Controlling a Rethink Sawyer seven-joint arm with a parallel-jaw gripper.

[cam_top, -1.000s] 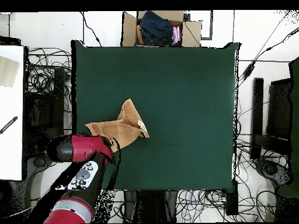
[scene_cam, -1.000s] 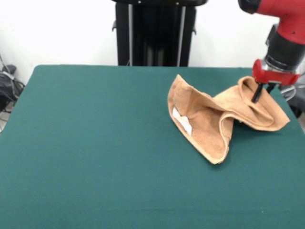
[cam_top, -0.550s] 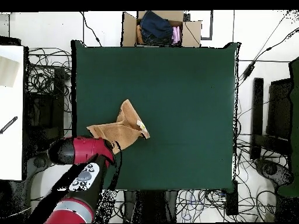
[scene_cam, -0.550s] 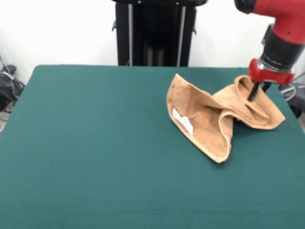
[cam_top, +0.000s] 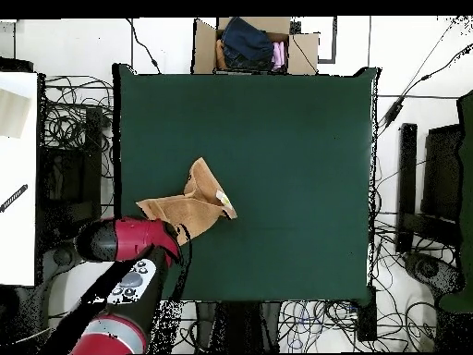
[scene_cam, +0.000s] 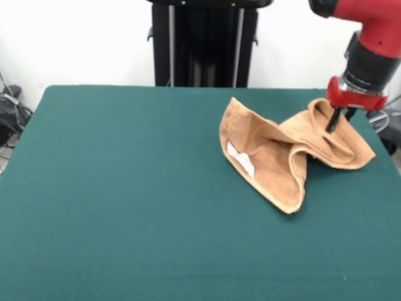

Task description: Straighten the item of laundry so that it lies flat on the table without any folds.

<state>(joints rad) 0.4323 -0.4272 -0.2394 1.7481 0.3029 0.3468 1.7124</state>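
Observation:
The item of laundry, a tan towel (scene_cam: pixel 276 157), lies crumpled on the right part of the green table (scene_cam: pixel 125 188), with several folds and a white label (scene_cam: pixel 240 158) facing up. My gripper (scene_cam: pixel 332 124) is at the towel's right end, shut on a raised fold of cloth that it holds a little off the table. From above, the towel (cam_top: pixel 196 199) sits near the table's (cam_top: pixel 277 139) left edge, and the red arm (cam_top: pixel 129 238) covers the gripper and the held end.
The towel's held end lies close to the table's right edge in the front view. A cardboard box of clothes (cam_top: pixel 254 44) stands past the table's far side in the overhead view. Cables lie on the floor around the table.
Over the last second the gripper shifted slightly left, drawing the held end of the towel with it. In the last half second almost nothing moved.

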